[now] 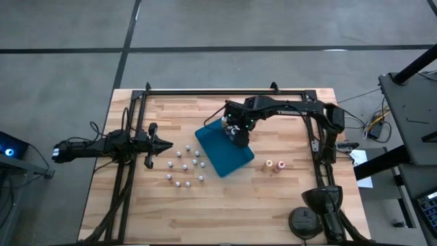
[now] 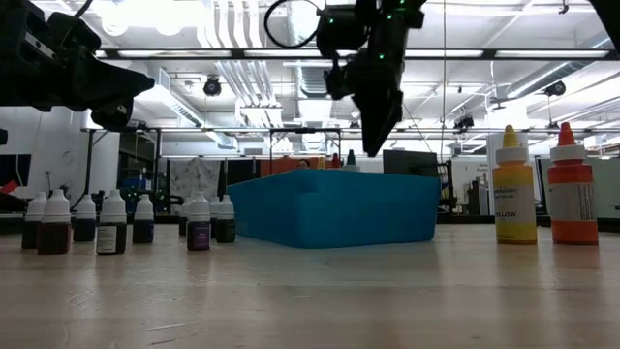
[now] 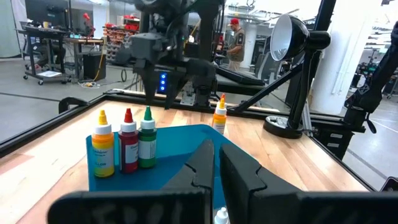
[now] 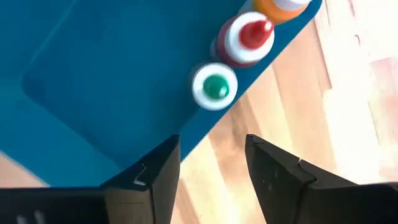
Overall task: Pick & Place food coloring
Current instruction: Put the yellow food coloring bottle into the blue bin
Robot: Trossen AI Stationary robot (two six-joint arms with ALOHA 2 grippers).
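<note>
Food coloring [image 3: 128, 148] – yellow-, red-, green-capped bottles upright in a row inside the blue tray [image 1: 222, 152]. Right gripper [image 4: 211, 162] above them, jaws apart, empty. Left gripper [image 1: 167, 144] closed, beside the white-capped bottles [image 1: 186, 167].

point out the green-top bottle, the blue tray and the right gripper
green-top bottle [image 4: 215, 86]: right wrist view, its cap
blue tray [image 1: 220, 158]: high view, bare floor
right gripper [image 4: 211, 163]: right wrist view, gap between open fingertips

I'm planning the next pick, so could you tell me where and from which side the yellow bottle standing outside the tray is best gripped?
Probably grip the yellow bottle across its straight-sided body, below the narrow cap, coming from above. It stands upright on the table, with the orange bottle close beside it, so the fingers should close across the sides facing away from that neighbour.
</note>
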